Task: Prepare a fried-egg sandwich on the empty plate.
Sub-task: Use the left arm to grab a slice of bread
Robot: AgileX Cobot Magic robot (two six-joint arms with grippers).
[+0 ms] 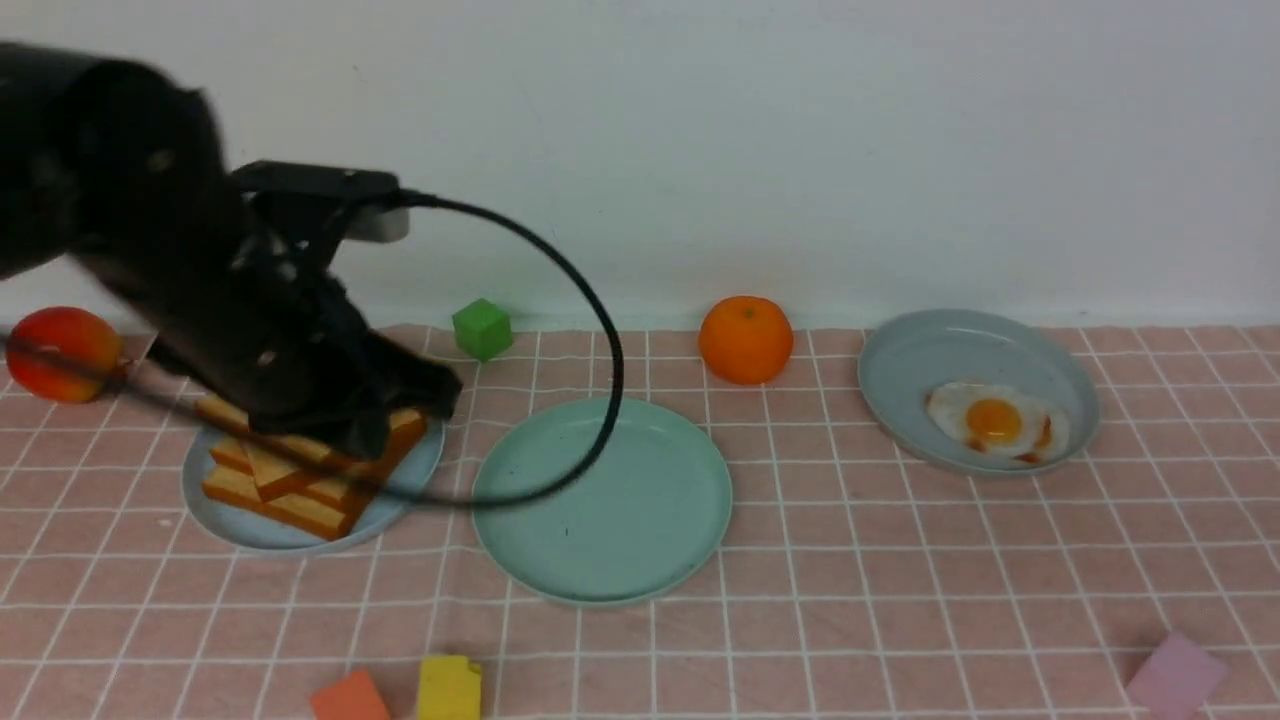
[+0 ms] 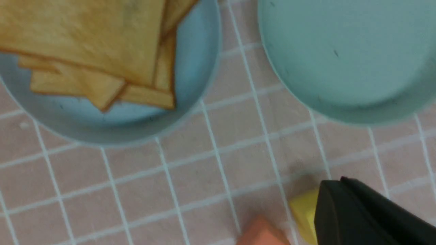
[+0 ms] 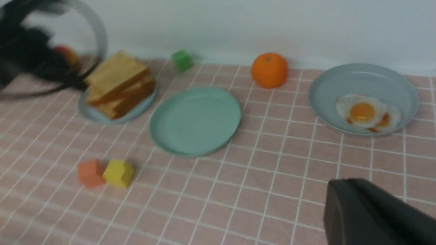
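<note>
Several golden-brown toast slices (image 1: pixel 300 485) lie stacked on a pale bluish-grey plate (image 1: pixel 235 520) at the left. My left gripper (image 1: pixel 420 390) hangs over the back of that stack. In the left wrist view the left gripper (image 2: pixel 335 183) is shut with nothing between its fingers. The empty mint-green plate (image 1: pixel 620 510) sits in the middle. The fried egg (image 1: pixel 995 420) with a yellow-orange yolk lies on the right grey plate (image 1: pixel 960 345). My right gripper (image 3: pixel 344 185) shows only in its wrist view, fingers pressed together and holding nothing, above the pink checked cloth.
An orange (image 1: pixel 745 340) and a green cube (image 1: pixel 482 328) stand at the back, and a red-orange fruit (image 1: pixel 62 352) at the far left. Orange (image 1: pixel 348 697), yellow (image 1: pixel 448 687) and pink (image 1: pixel 1175 675) blocks lie near the front edge. The left arm's black cable (image 1: pixel 600 330) loops over the mint-green plate.
</note>
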